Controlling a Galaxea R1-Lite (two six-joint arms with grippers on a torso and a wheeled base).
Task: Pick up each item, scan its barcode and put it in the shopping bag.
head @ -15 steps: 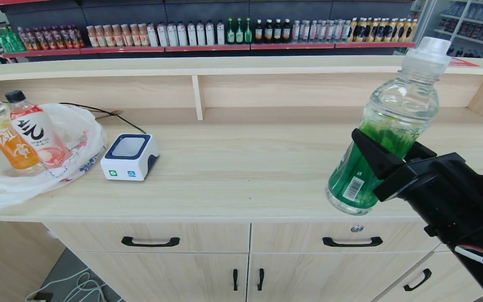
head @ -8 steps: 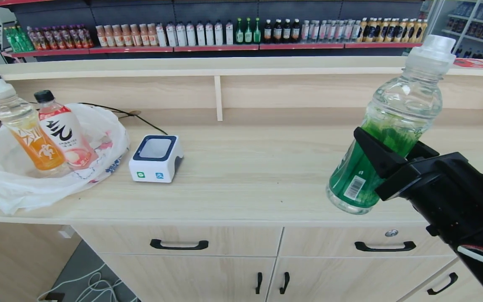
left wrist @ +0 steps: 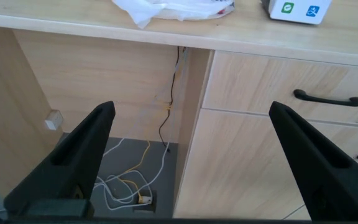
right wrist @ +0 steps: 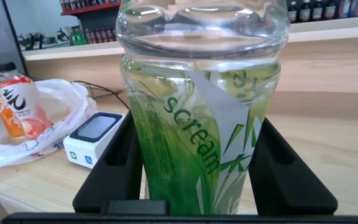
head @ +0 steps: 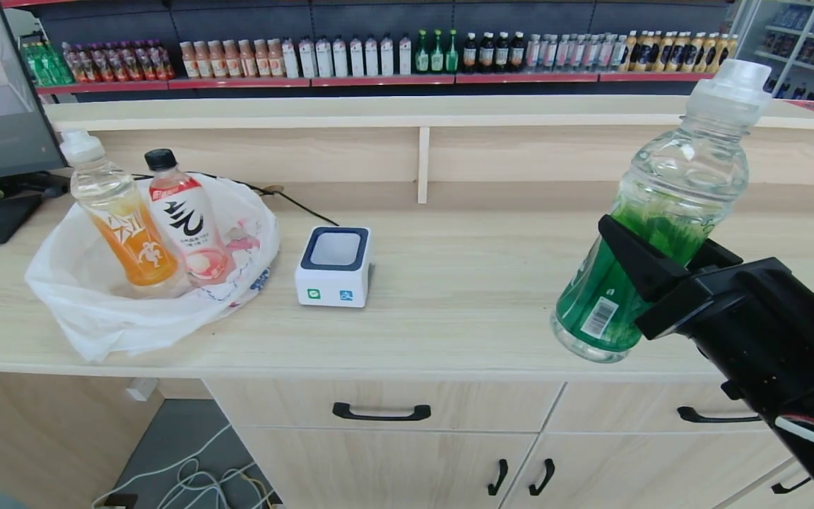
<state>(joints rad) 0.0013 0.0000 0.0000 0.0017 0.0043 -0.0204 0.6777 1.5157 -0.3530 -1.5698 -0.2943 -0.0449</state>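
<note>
Over wooden counter [head: 449,311], right pincer [head: 663,249] clamps tilted green bottle [head: 661,191].

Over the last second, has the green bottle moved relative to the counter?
Yes. The green bottle went to the robot's left, toward the barcode scanner: the drawer handle formerly below it now sits to its right.

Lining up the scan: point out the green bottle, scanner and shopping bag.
green bottle [head: 599,317], head view, barcode on its label
scanner [head: 335,249], head view, its top window
shopping bag [head: 96,326], head view, front wall
</note>
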